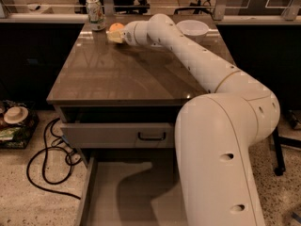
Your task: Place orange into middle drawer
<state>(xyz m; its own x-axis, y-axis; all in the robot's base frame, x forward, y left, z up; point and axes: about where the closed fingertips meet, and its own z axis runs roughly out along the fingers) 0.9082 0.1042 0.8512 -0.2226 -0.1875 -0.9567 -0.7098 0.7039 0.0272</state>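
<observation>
The orange (pixel 116 28) sits at the back of the brown tabletop (pixel 122 74), just right of a drink can. My gripper (pixel 114 35) is at the end of the white arm (pixel 188 55), which reaches across the table, and it is right at the orange, partly covering its lower side. The middle drawer (pixel 101 197) is pulled out low at the front, a wide grey tray with a bare flat floor; the arm's bulky base hides its right part.
A green-and-white can (pixel 95 14) stands at the back left of the table. A white bowl (pixel 193 28) is at the back right behind the arm. A drawer front with a black handle (pixel 151 136) sits above the open tray. Cables (pixel 47 159) lie on the floor to the left.
</observation>
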